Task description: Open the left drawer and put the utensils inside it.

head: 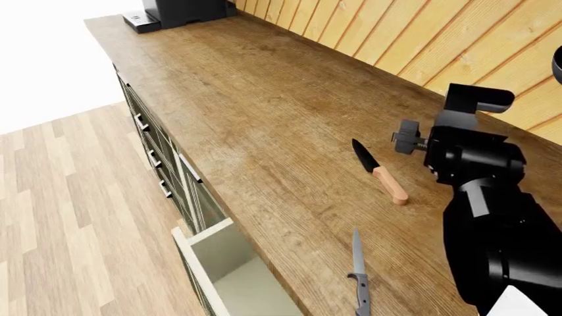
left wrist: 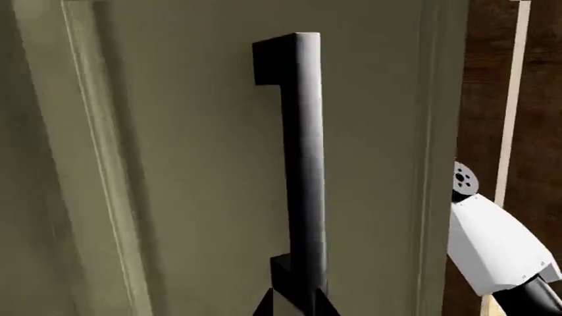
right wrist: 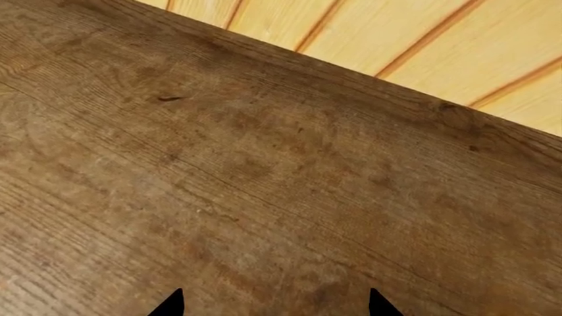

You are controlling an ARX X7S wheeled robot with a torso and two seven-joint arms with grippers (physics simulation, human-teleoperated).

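The left drawer (head: 210,238) stands pulled out below the counter's edge, its cream inside showing. In the left wrist view its sage-green front (left wrist: 176,164) fills the picture, and my left gripper (left wrist: 297,308) is shut on the end of the black bar handle (left wrist: 303,164). Two utensils lie on the wooden counter (head: 263,118): a knife with a black blade and wooden handle (head: 380,174), and a slim grey knife (head: 358,273) nearer the front edge. My right gripper (right wrist: 274,306) hangs open over bare counter near the plank wall, beyond the wooden-handled knife. My right arm (head: 478,164) stands right of both knives.
A black appliance (head: 176,10) sits at the counter's far end. More green drawer fronts with black handles (head: 149,155) line the cabinet beyond the open drawer. A wooden plank wall (head: 395,39) backs the counter. A white robot part (left wrist: 491,243) shows beside the drawer front.
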